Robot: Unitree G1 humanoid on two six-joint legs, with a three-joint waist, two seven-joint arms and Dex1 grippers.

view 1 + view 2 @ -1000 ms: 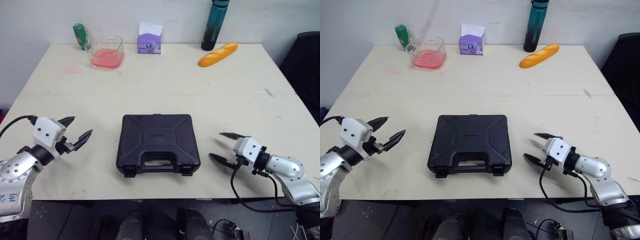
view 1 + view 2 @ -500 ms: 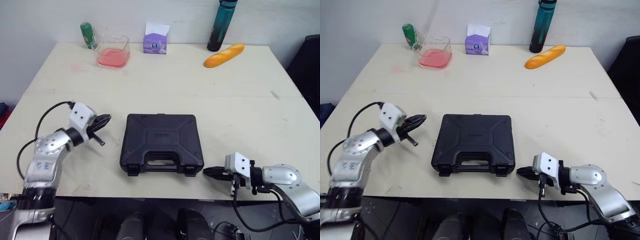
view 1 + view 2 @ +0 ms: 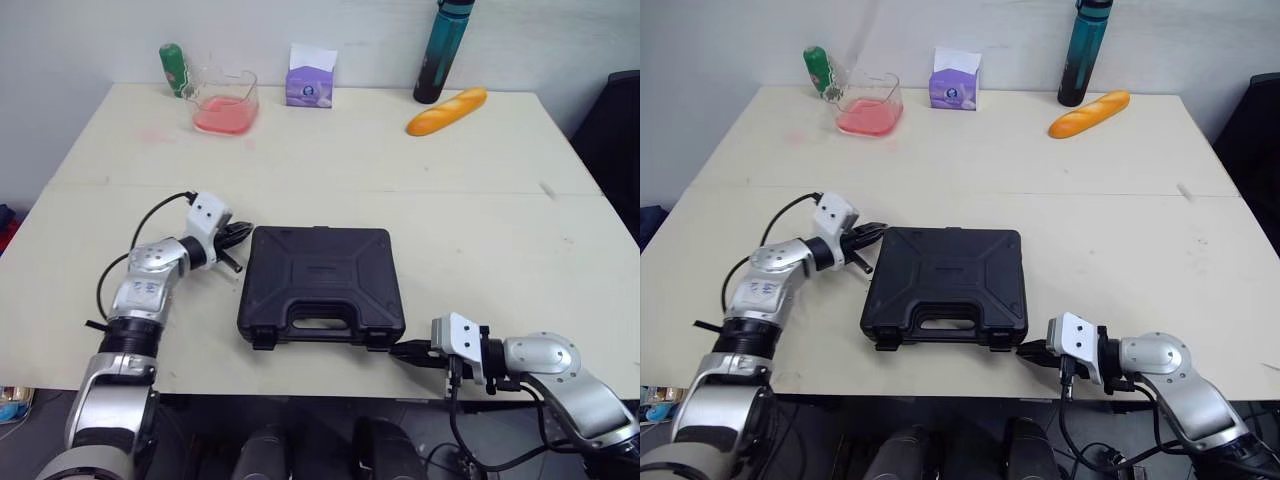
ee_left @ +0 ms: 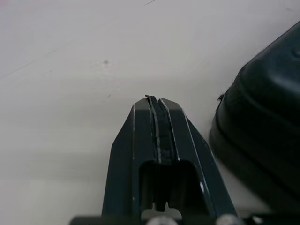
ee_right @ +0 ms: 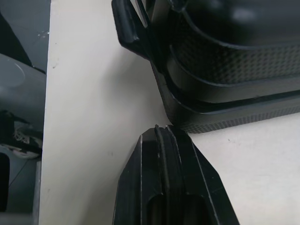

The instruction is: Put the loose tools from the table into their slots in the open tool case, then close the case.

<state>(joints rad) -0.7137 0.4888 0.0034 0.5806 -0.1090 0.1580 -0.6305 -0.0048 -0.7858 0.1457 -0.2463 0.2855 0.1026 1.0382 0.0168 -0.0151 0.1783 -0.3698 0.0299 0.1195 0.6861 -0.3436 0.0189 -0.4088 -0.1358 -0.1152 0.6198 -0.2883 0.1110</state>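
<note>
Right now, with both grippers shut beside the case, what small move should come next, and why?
Probably push the case's near right corner away with the right gripper and its far left corner nearer with the left, to turn it. The case lies closed, and the shut tips sit at those two corners.

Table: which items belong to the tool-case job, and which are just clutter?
Job: case, lid closed; left gripper, shut, by its far left corner; right gripper, shut, by its near right corner.
Clutter: green bottle; pink tub; purple box; teal bottle; bread.
</note>
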